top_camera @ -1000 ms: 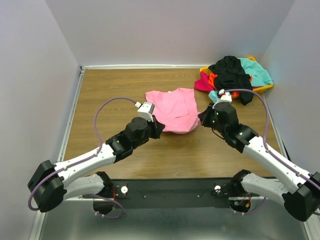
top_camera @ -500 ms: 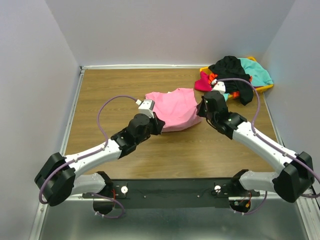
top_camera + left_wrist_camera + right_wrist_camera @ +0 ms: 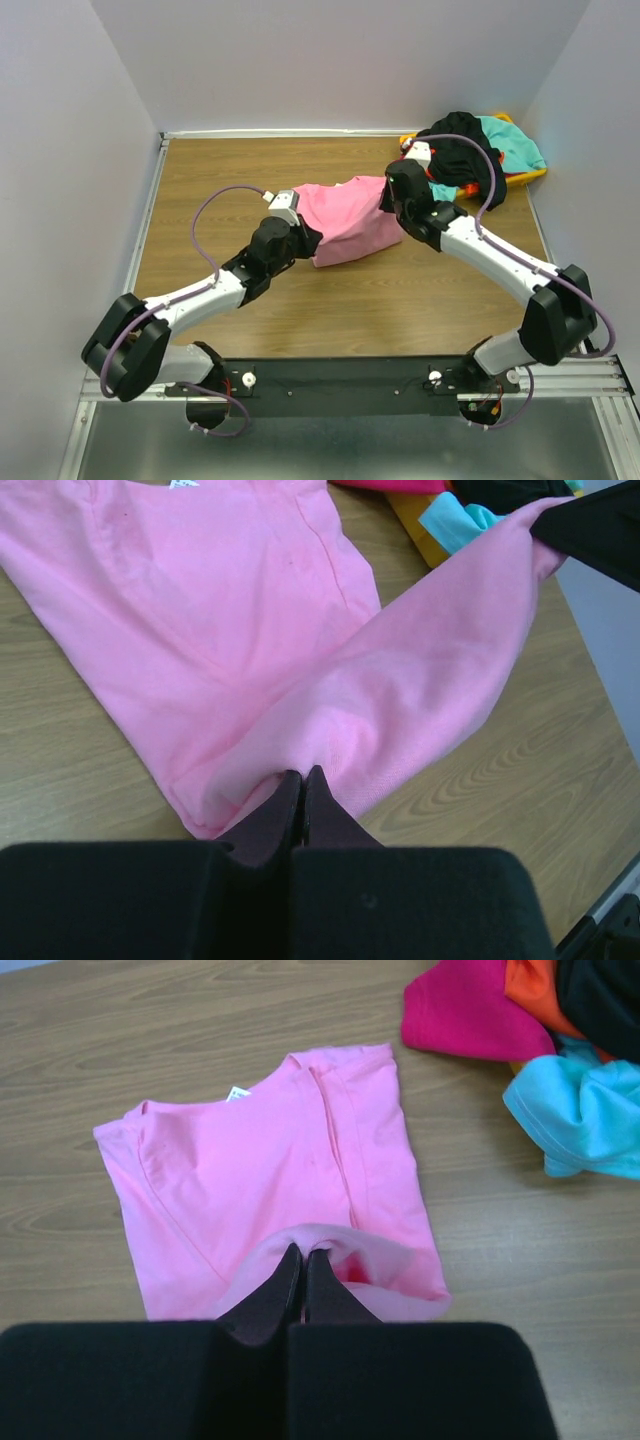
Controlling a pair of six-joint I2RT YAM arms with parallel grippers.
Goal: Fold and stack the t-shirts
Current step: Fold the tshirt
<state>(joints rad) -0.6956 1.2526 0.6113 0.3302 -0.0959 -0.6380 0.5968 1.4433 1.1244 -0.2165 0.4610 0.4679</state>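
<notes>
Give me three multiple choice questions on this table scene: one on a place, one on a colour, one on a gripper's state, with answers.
1. Where does the pile of unfolded shirts lie? A. far right corner of the table B. near left corner C. between the arm bases
2. What colour is the t-shirt spread mid-table? A. black B. pink C. white
3. The left gripper is: A. wide open over bare wood B. shut on the t-shirt's edge C. shut on nothing
Answers: A, the top view shows the pile far right; B, both wrist views show pink cloth; B, its fingers pinch a pink fold.
</notes>
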